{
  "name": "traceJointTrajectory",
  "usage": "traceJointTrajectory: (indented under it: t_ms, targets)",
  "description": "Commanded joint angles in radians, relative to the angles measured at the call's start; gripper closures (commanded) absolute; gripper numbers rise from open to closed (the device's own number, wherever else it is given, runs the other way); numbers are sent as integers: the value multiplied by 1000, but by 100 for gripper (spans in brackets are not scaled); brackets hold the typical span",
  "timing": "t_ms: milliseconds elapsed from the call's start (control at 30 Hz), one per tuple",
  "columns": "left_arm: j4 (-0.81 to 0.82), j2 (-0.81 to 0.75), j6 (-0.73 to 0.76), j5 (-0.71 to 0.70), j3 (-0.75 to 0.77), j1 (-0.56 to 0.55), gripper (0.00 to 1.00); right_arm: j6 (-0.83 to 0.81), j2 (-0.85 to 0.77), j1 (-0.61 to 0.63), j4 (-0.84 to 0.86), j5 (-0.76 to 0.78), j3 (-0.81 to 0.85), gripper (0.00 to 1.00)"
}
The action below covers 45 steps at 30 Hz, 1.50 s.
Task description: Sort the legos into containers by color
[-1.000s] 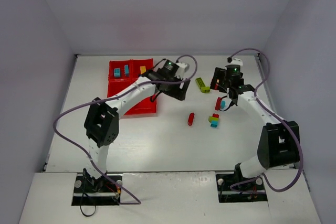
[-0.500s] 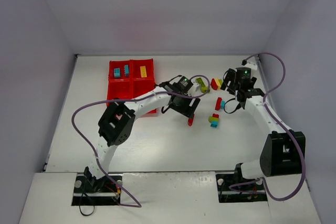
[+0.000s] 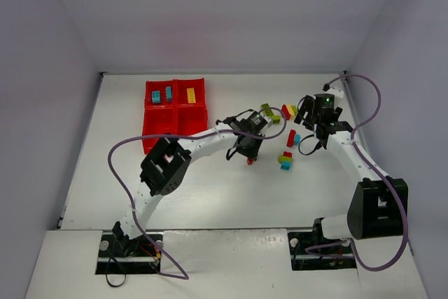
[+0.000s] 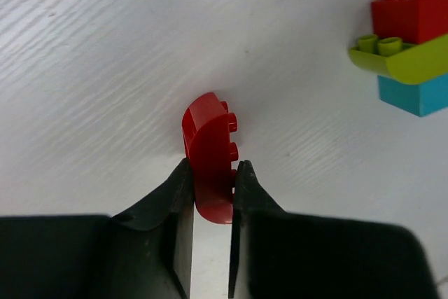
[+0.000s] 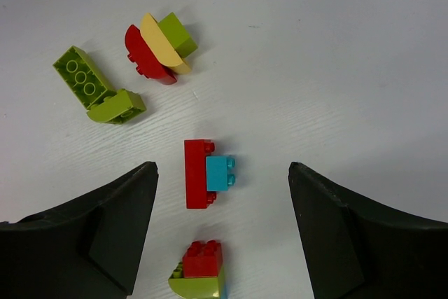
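Observation:
My left gripper (image 4: 210, 173) is shut on a red curved lego (image 4: 206, 134) that lies on the white table; from above that gripper (image 3: 248, 150) covers most of the brick (image 3: 250, 162). My right gripper (image 5: 222, 167) hangs open over a red-and-cyan clump (image 5: 207, 173), which the top view shows beside it (image 3: 292, 138). A red, green and cyan stack (image 3: 285, 160) (image 4: 409, 54) (image 5: 201, 271) lies close by. The red tray of containers (image 3: 157, 127) stands at the back left. It holds cyan legos (image 3: 162, 94) in one compartment and a yellow one (image 3: 190, 94) in another.
Two green bricks joined together (image 5: 98, 89) and a red, yellow and green clump (image 5: 159, 45) lie at the back, between the two grippers. The left arm's purple cable (image 3: 122, 173) loops over the table's left half. The enclosure walls stand close on either side.
My left arm swung from the tray rightward to the lone red brick and closed its jaws on it. My right gripper shifted slightly right at first, then held still, open.

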Motion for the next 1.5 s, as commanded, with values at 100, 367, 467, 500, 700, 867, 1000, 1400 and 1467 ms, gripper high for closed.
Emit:
traceJointTrajectory:
  t_ms: [100,367,467,500,700,867,1000,1400,1467]
  targets:
    - [7,-232,29,-214,-90,32,100,7,-24,-4,36,-52,13,29]
    - [6,-556,48,-281,-314,245,100,-24,45,11,45,-153,72,29]
    - [9,-617,72,-312,-400,308,100,-31,76,27,45,-206,95,29]
    - [1,-625,78,-314,-415,354,100,-37,91,33,45,-209,104,29]
    - [29,-657,115,-317,-475,480,100,-65,157,70,45,-244,141,28]
    - [67,-602,137,-323,-465,594,95,-73,228,79,28,-305,182,28]
    - [87,-581,137,-334,-460,661,91,-94,262,99,27,-315,208,28]
    - [84,-486,132,-288,-428,690,51,-140,390,125,17,-281,299,28]
    - [75,-492,129,-286,-420,690,42,-154,420,129,17,-258,308,28]
